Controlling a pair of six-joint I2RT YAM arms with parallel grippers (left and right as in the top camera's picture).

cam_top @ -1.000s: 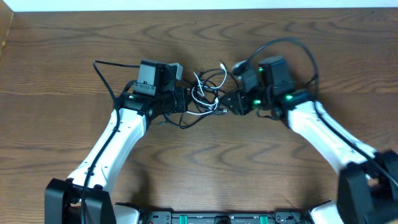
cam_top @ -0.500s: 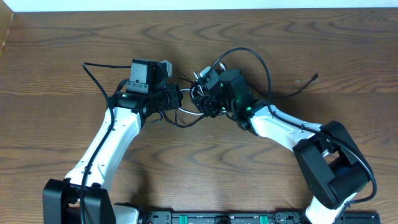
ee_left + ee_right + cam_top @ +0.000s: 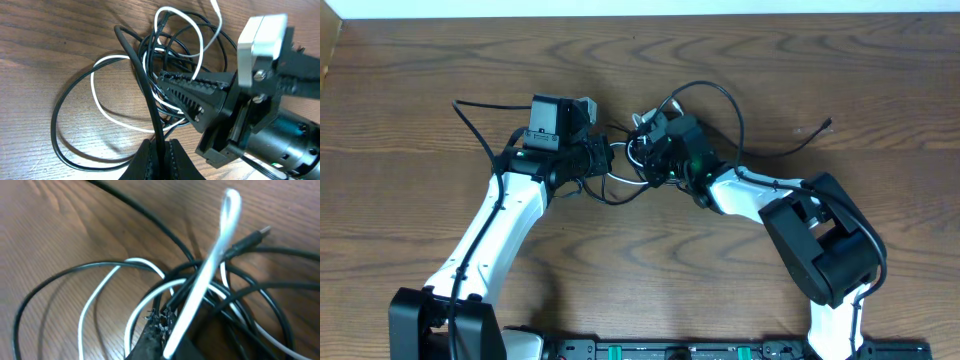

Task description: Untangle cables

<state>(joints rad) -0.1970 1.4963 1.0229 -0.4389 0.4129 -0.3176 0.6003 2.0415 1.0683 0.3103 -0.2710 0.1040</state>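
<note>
The cables (image 3: 172, 50) lie hemmed between left end effector (image 3: 160, 150) and right end effector (image 3: 175, 90) (open table (image 3: 770, 80) elsewhere).

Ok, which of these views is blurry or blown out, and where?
Right wrist view: the white cable close to the lens is blurred and overexposed, and the wooden table behind it is soft. Left wrist view: sharp on the black cable, with glare on the silver bracket. Overhead view: evenly lit with no harsh shadows, and the cables are small but resolvable.
</note>
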